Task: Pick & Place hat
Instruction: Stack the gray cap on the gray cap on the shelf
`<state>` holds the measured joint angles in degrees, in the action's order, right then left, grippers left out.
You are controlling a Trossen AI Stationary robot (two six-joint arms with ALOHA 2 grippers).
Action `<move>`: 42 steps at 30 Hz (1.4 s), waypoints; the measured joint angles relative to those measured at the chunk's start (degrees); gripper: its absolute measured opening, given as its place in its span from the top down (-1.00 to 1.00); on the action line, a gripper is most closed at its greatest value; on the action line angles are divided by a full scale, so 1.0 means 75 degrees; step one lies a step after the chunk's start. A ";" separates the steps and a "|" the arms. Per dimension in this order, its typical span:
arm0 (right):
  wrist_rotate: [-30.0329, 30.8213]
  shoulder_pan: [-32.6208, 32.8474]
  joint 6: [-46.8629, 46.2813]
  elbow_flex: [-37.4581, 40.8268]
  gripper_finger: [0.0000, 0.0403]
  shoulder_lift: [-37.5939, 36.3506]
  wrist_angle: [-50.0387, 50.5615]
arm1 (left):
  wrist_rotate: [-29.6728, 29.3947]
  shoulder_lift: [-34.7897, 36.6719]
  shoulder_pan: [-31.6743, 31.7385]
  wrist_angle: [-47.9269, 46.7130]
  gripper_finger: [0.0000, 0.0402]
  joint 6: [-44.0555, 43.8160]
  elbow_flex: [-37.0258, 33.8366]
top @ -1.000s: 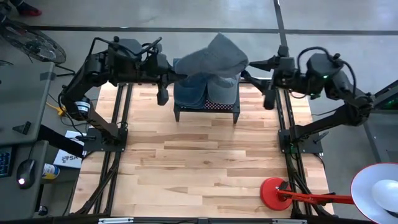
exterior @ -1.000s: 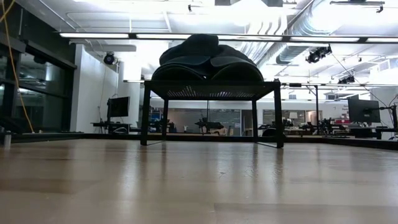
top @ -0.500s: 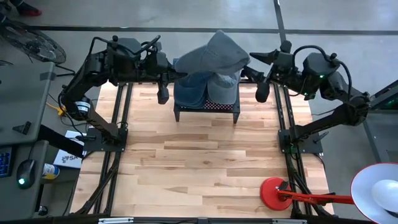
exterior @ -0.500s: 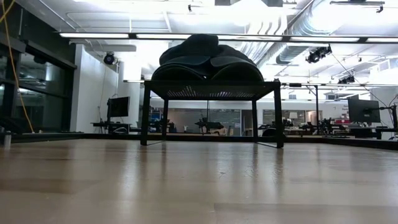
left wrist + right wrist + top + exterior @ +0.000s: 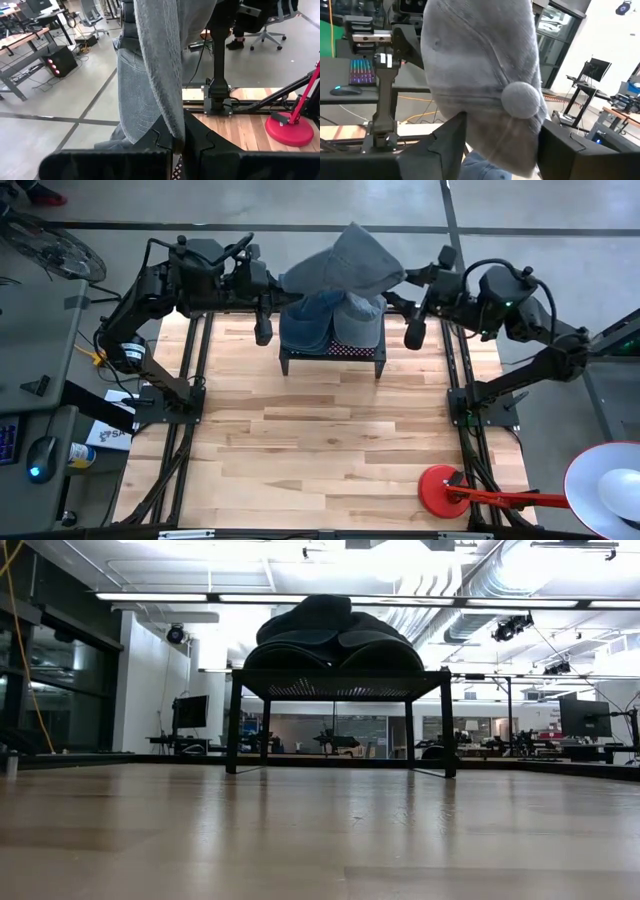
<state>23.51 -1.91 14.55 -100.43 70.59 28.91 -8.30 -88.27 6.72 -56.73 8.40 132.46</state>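
Grey hat [image 5: 358,265] above black stand [image 5: 332,354]; left gripper [image 5: 178,145] pinching its edge; right gripper [image 5: 500,137] half open around it.

Robotics lab: exposed ducts [image 5: 500,585], monitors [image 5: 585,718], workbenches [image 5: 25,42], office chairs [image 5: 272,20].

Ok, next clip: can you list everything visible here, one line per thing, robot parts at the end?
grey baseball cap: one, grey with a cloth-covered top button, lifted over the rack at the table's far edge, between both grippers.
baseball caps: at least one, blue, lying on the rack under the hat.
black rack: one, black, far middle of the table.
wooden table: one, light wood, under both arms.
red stand base: one, red, near right corner of the table.
left gripper: one, dark, fingers shut on the hat's edge, left of the rack.
right gripper: one, dark, fingers open around the hat's button end, right of the rack.
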 joint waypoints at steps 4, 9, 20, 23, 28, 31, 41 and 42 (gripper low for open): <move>0.0137 0.0000 0.0011 0.0001 0.13 0.0059 -0.0105 | -0.0131 0.0000 0.0000 0.0019 0.97 -0.0097 0.0000; 0.0308 0.0000 0.0054 0.0001 0.26 0.0058 -0.0513 | -0.0132 -0.0099 0.0001 0.0138 0.97 -0.0165 0.0006; 0.0365 0.0000 0.0146 0.0001 0.88 0.0055 -0.0822 | -0.0026 -0.0329 0.0002 0.0009 0.97 -0.0212 0.0000; 0.0440 0.0000 0.0069 0.0001 0.95 0.0046 -0.0833 | -0.0117 -0.0326 0.0000 0.0015 0.97 -0.0212 0.0000; 0.0779 0.0000 -0.0103 0.0001 0.98 0.0043 -0.0807 | -0.0313 -0.0325 0.0000 -0.0155 0.86 -0.0154 0.0000; 0.0883 0.0003 -0.0187 0.0001 0.98 0.0037 -0.0761 | -0.0604 -0.0303 0.0003 -0.0375 0.65 0.0038 0.0000; 0.1021 -0.0007 -0.0365 0.0001 0.99 0.0042 -0.0513 | -0.1792 0.0283 0.0003 -0.1259 0.24 0.0099 0.0003; 0.1021 -0.0042 -0.0378 0.0000 0.99 0.0064 -0.0510 | -0.1870 0.0341 0.0003 -0.1315 0.23 0.0103 0.0003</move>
<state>31.16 -2.23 11.71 -100.43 71.07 25.08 -22.32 -85.71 6.74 -66.59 9.17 132.49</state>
